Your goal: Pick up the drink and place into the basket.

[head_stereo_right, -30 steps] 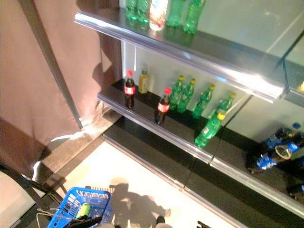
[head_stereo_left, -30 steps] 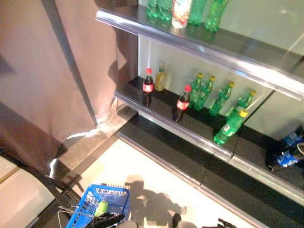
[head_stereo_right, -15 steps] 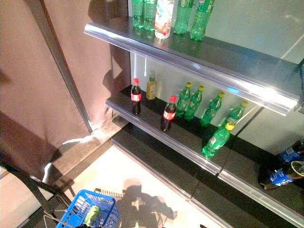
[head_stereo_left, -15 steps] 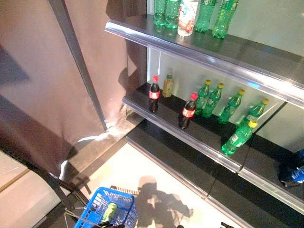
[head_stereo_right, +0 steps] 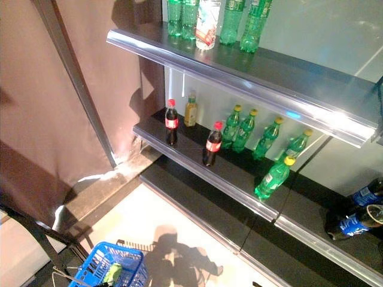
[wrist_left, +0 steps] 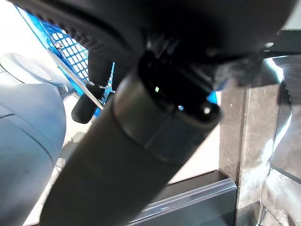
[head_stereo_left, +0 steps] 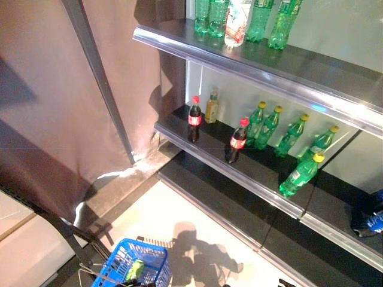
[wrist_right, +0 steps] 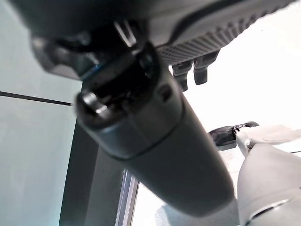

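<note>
A brown curtain (head_stereo_left: 54,113) hung to the left of the shelving, crossed by a slanting grey pole (head_stereo_left: 99,84). The pale floor (head_stereo_left: 179,215) lay below the lowest shelf (head_stereo_left: 239,230), and a strip of dark floor (head_stereo_left: 114,191) ran along the curtain's foot.

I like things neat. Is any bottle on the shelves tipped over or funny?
No. One green bottle at the middle shelf's front edge stands upright like the others. Blue-labelled bottles stand upright farther right.

Two cola bottles (head_stereo_left: 195,118), one blue basket (head_stereo_left: 133,265), one amber bottle (head_stereo_left: 211,106).
</note>
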Robot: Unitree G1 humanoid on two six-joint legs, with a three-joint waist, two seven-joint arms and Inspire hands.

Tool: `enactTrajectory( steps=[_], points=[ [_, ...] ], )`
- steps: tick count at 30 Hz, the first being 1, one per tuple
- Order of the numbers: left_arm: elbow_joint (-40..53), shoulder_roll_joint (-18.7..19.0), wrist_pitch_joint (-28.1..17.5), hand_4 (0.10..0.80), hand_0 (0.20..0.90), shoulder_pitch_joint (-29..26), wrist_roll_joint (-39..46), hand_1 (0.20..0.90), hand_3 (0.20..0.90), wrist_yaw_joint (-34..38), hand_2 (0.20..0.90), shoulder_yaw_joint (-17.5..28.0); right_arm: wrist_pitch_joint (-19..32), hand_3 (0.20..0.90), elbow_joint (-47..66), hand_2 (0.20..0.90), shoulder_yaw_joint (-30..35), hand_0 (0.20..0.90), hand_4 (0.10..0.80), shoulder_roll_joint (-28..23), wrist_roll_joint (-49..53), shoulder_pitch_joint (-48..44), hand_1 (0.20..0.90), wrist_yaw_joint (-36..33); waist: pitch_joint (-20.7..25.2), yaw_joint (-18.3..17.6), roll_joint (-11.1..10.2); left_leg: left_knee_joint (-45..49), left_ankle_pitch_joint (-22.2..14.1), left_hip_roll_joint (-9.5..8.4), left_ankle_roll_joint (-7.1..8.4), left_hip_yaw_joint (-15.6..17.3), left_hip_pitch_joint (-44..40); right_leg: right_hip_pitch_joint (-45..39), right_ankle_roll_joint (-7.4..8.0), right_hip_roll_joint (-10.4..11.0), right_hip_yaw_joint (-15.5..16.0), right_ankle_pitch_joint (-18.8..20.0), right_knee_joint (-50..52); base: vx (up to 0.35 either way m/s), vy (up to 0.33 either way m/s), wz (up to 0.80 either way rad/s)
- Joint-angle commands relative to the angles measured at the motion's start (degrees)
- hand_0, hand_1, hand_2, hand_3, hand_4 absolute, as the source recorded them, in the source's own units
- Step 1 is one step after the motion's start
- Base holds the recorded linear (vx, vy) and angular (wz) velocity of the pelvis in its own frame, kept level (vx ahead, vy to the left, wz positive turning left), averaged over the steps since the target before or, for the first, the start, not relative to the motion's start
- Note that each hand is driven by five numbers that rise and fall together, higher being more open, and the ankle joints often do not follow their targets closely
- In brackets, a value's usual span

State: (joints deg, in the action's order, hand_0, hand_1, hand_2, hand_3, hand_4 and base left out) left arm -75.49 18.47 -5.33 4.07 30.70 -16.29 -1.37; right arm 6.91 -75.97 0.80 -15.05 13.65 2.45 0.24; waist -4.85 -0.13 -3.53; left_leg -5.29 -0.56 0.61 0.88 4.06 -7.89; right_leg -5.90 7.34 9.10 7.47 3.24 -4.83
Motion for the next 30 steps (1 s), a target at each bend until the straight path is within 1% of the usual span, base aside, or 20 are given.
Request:
enactTrajectory(
  steps=[1, 6, 11, 15, 18, 20, 23, 25, 26, 30],
  points=[
    [4.04, 1.25, -5.08, 0.1, 0.3, -7.24, -1.7, 0.3, 0.2, -1.79, 0.3, 0.75, 1.88, 0.9, -1.65, 0.9, -0.58, 0.9, 0.8, -4.5, 1.05, -3.86, 0.9, -0.87, 0.27, 0.05, 2.27, 0.29, -2.95, 2.77, 1.61, 6.18, -1.14, 0.82, 1.84, 0.08, 0.97, -2.4, 4.0, 0.0, 0.0, 0.0],
    [4.33, 1.4, -4.84, 0.1, 0.3, -7.48, -0.96, 0.3, 0.2, -1.46, 0.3, 1.05, 1.26, 0.9, -1.4, 0.9, -0.79, 0.9, 0.8, -4.87, 0.41, -3.93, 0.9, -0.97, 0.34, 0.13, 2.09, 0.29, -3.05, 3.0, 1.75, 6.57, -1.7, -0.02, 1.65, -0.12, 1.11, -2.29, 3.27, 0.023, -0.009, 0.0],
    [4.4, 1.27, -4.78, 0.1, 0.3, -6.82, -1.28, 0.3, 0.2, -1.48, 0.3, 1.3, 0.9, 0.9, -1.22, 0.9, -0.79, 0.9, 0.8, -5.06, -0.33, -3.74, 0.9, -0.89, 0.26, 0.49, 1.9, 0.29, -2.85, 3.22, 2.19, 6.76, -1.42, -0.26, 1.88, -0.23, 1.29, -1.3, 1.6, 0.028, -0.012, 0.0],
    [4.71, 0.98, -4.61, 0.1, 0.3, -7.23, -0.39, 0.3, 0.2, -1.06, 0.3, 0.45, -0.24, 0.9, -0.43, 0.9, -1.73, 0.9, 0.8, -5.27, -0.61, -4.64, 0.9, -0.81, -1.21, 0.76, 2.11, 0.29, -1.89, 4.07, 2.82, 7.3, 0.87, 1.85, 2.01, -0.03, 1.62, -0.37, 1.08, -0.036, 0.005, 0.03],
    [6.0, 0.22, -4.67, 0.1, 0.3, -8.87, 2.29, 0.3, 0.2, 0.54, 0.3, -1.3, -1.4, 0.9, 0.05, 0.9, -3.04, 0.9, 0.8, -5.73, -1.35, -6.66, 0.9, -1.19, -3.04, 1.07, 2.69, 0.29, -0.52, 4.87, 3.31, 8.19, 4.75, 5.72, 2.15, 0.68, 3.05, 1.02, 0.78, -0.23, 0.043, 0.04],
    [6.1, -0.16, -5.08, 0.1, 0.3, -10.1, 3.79, 0.3, 0.2, 1.14, 0.3, -1.91, -1.2, 0.9, -0.52, 0.9, -3.46, 0.9, 0.8, -6.14, -1.11, -8.14, 0.9, -1.42, -4.34, 1.42, 2.93, 0.29, -0.12, 4.78, 3.37, 7.65, 6.51, 7.22, 2.06, 0.84, 3.45, 1.52, 0.67, -0.199, 0.037, 0.05],
    [7.41, -0.69, -5.64, 0.1, 0.3, -11.27, 4.31, 0.3, 0.2, 1.45, 0.3, -2.17, -1.89, 0.9, -0.31, 0.9, -4.17, 0.9, 0.8, -6.65, -1.12, -10.4, 0.9, -2.11, -6.79, 1.99, 3.17, 0.56, 0.91, 4.47, 2.96, 6.94, 8.92, 10.71, 1.78, 1.48, 3.42, 1.24, 2.54, -0.2, 0.032, 0.04],
    [7.68, -0.27, -6.21, 0.1, 0.3, -13.74, 6.19, 0.3, 0.2, 1.35, 0.3, -3.28, -1.93, 0.9, 0.46, 0.9, -4.78, 0.9, 0.8, -7.66, 0.85, -12.22, 0.9, -2.46, -10.53, 2.12, 2.79, 7.31, 0.8, 4.7, 3.19, 5.24, 14.54, 14.91, 0.67, 1.78, 3.03, 0.3, 7.19, -0.347, -0.007, 0.01],
    [7.49, 0.07, -6.79, 0.1, 0.3, -15.33, 8.02, 0.3, 0.2, 1.09, 0.3, -4.2, -1.28, 0.9, 0.56, 0.9, -5.37, 0.9, 0.8, -8.29, 1.7, -13.28, 0.9, -1.94, -12.76, 2.03, 2.66, 12.02, 0.27, 4.86, 3.37, 3.49, 18.52, 18.12, 0.02, 1.85, 2.49, -0.51, 10.92, -0.292, -0.008, 0.07],
    [7.84, 0.46, -7.03, 0.1, 0.3, -16.68, 9.53, 0.3, 0.2, 1.23, 0.3, -4.96, -0.46, 0.9, 0.7, 0.9, -6.19, 0.9, 0.8, -8.75, 2.08, -14.3, 0.9, -1.46, -14.41, 1.82, 2.43, 16.66, -0.85, 4.92, 3.15, 2.11, 22.48, 22.1, -0.47, 1.96, 1.72, -1.67, 15.02, -0.174, -0.009, 0.19]
  ],
)
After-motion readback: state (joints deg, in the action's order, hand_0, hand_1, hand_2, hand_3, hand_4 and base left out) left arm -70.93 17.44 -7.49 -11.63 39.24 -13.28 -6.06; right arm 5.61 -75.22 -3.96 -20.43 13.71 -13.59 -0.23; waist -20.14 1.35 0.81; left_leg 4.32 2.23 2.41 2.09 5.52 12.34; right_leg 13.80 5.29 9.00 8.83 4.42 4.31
